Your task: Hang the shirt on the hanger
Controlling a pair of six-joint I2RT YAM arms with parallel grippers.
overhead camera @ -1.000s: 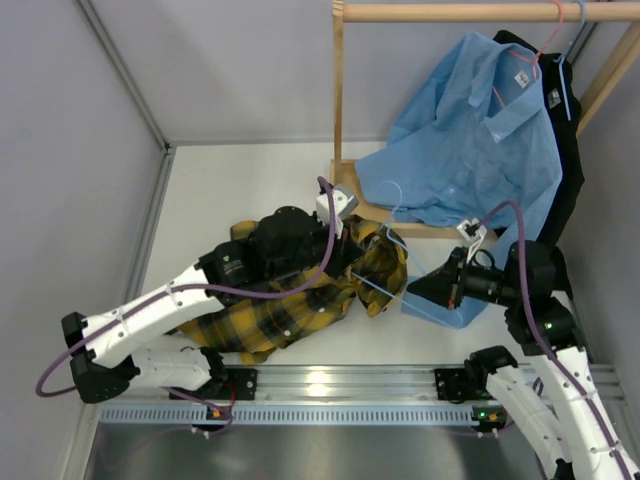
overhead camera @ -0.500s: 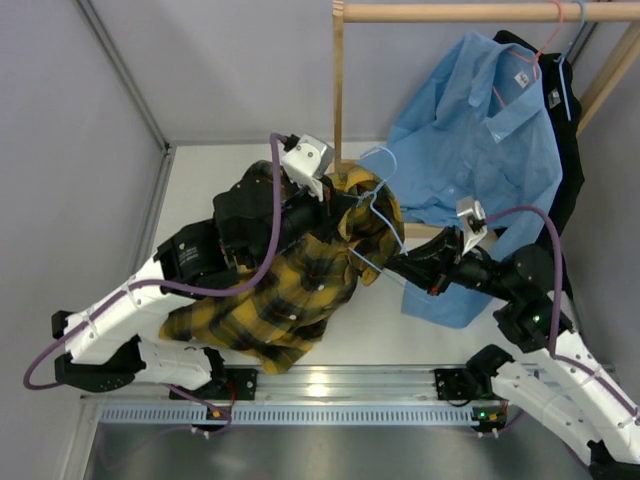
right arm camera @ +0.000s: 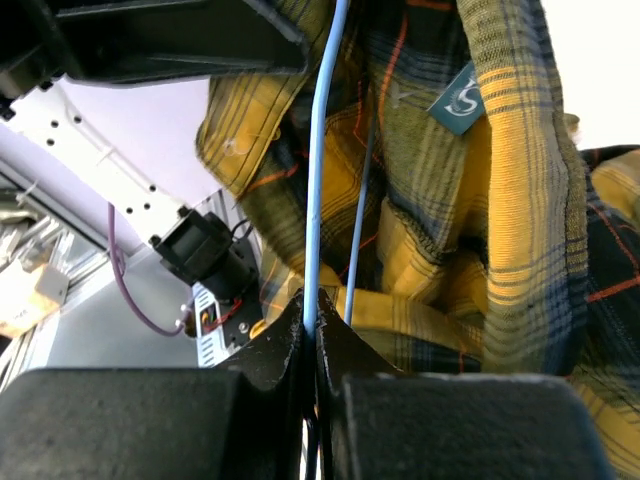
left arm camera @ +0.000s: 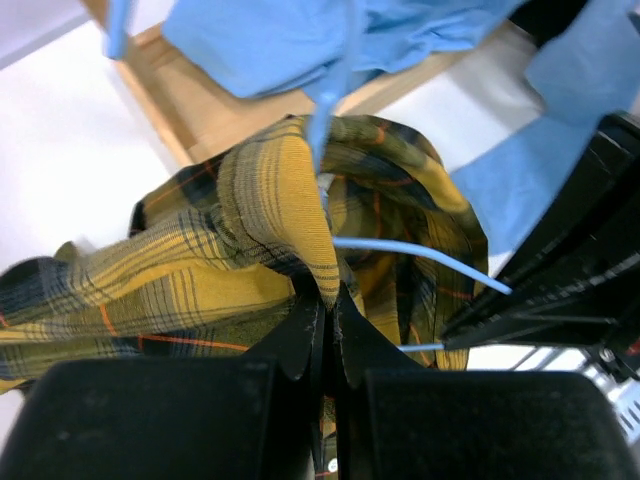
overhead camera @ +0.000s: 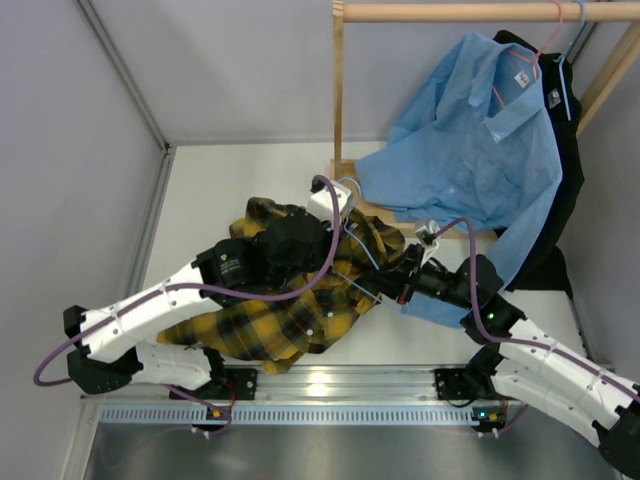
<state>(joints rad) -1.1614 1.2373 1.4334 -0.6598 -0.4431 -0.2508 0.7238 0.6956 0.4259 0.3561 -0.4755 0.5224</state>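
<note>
- The white desk [overhead camera: 200,200] carries everything; we see both arms reaching in from its near edge and meeting near the middle.
- A wooden rack [overhead camera: 338,100] stands at the far side, with its base board lying on the desk.
- A light-blue shirt [overhead camera: 480,140] hangs from the rack and drapes down to the base, with a black garment [overhead camera: 572,200] behind it.
- The shirt [overhead camera: 250,325], in yellow-and-black plaid, lies bunched on the desk under the left arm, just in front of the rack's base. Its upper end is gathered up between the two claws.
- The hanger [overhead camera: 368,257] is only partly in that upper end. Thin pale-blue wires show, running in among the plaid folds. In the right wrist view, one wire [right arm camera: 325,150] runs up along the inside of the fabric.
- The left claw [left arm camera: 325,300] is fully closed, pinching a fold of the plaid cloth where a hanger wire [left arm camera: 420,252] crosses beside it.
- The right claw [right arm camera: 310,305] is fully closed on the hanger's wire, with the plaid cloth draped close around it.
- A small teal label [right arm camera: 462,100] sits inside the shirt.
</note>
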